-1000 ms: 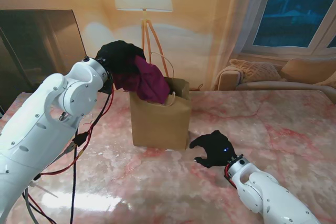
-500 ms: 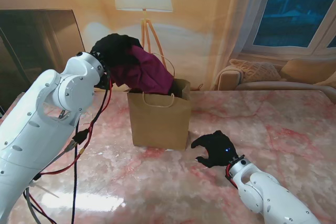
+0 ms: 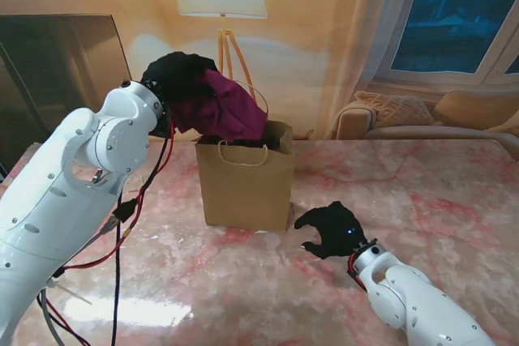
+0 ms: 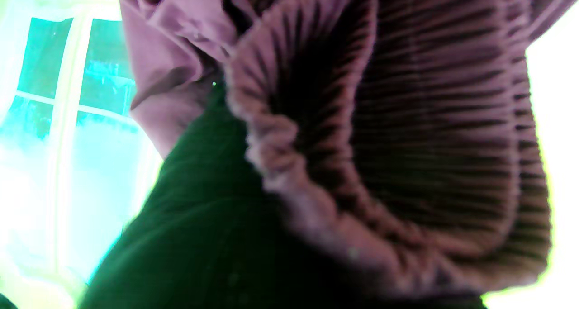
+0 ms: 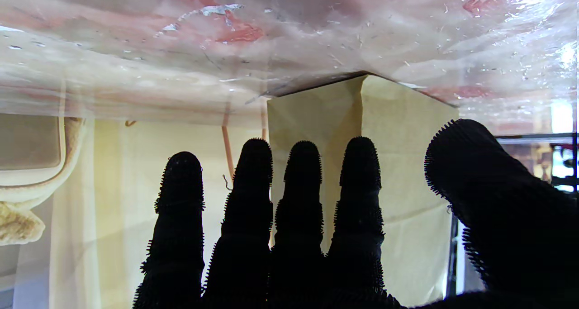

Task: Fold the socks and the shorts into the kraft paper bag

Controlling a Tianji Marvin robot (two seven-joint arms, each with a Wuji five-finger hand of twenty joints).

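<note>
Bench (image 3: 454, 192): glossy pink marble, reflective. Bag (image 3: 247, 188): matt brown kraft paper. Shorts (image 3: 231, 111): maroon ribbed cloth, soft. Fingers (image 5: 357, 200): black, nubbed rubbery skin. Arm shells (image 3: 57, 200): smooth white plastic.

You're looking at a glossy pink marbled desk (image 3: 438, 192). On it the kraft paper bag (image 3: 246, 184) stands upright, left of centre, and the right robot hand (image 3: 331, 230) rests flat just beside the bag's right corner.

The left hand holds the shorts (image 3: 231, 111) above the kraft paper bag (image 3: 246, 180) mouth (back handle upright, front one hanging down); the worktop (image 3: 438, 192) toward the right edge lies open.
</note>
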